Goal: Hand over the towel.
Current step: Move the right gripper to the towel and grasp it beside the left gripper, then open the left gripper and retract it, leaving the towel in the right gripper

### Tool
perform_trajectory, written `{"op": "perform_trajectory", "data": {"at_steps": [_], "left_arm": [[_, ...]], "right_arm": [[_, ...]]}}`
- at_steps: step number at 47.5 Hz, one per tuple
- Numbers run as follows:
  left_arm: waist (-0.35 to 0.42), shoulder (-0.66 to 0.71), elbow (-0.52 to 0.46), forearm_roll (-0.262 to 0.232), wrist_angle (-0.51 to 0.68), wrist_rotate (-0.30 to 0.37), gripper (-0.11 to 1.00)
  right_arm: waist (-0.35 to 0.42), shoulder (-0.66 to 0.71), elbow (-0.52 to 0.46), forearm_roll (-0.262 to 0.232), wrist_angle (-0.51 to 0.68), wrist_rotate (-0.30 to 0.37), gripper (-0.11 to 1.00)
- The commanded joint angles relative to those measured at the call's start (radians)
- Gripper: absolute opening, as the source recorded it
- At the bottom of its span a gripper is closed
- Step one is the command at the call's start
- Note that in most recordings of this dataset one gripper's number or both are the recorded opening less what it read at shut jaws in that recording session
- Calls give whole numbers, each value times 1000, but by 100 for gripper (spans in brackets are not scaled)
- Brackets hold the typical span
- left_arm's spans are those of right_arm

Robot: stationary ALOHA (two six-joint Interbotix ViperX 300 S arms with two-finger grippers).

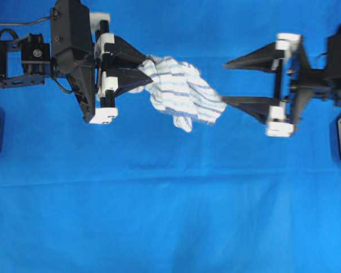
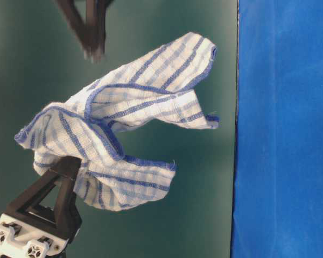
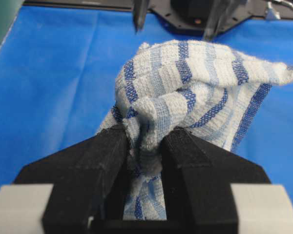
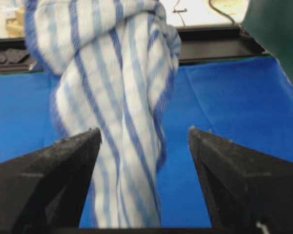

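The towel [image 1: 179,91] is pinched by the left gripper [image 1: 137,73] alone, the right gripper's [image 1: 234,82] fingers spread wide, so a slack pinch could drop it.

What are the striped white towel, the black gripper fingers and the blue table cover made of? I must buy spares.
The striped white towel: soft woven cotton-like cloth, going by its nubby weave. The left gripper fingers: matte black rigid plastic, possibly printed, since they look grainy. The blue table cover: plain matte fabric with faint creases.
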Motion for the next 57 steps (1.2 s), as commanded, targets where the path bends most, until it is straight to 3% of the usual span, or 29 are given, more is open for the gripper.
{"op": "perform_trajectory", "data": {"at_steps": [1, 19, 31, 35, 43, 57], "left_arm": [[-5, -9, -25, -2, -12, 0, 13], [-8, -11, -20, -2, -12, -2, 13], [-8, -14, -17, -2, -11, 2, 13], [-12, -12, -18, -2, -12, 6, 13], [-12, -9, -23, -2, -15, 2, 13], [-14, -2, -26, -3, -35, -8, 13]], "right_arm": [[5, 60, -66, 2, -26, 3, 73], [8, 275, -262, 6, 5, 5, 73], [2, 291, -284, 20, 21, 3, 71], [2, 290, -284, 20, 26, 3, 57], [2, 290, -284, 20, 35, 2, 8], [2, 281, -281, 20, 35, 2, 6]]}}
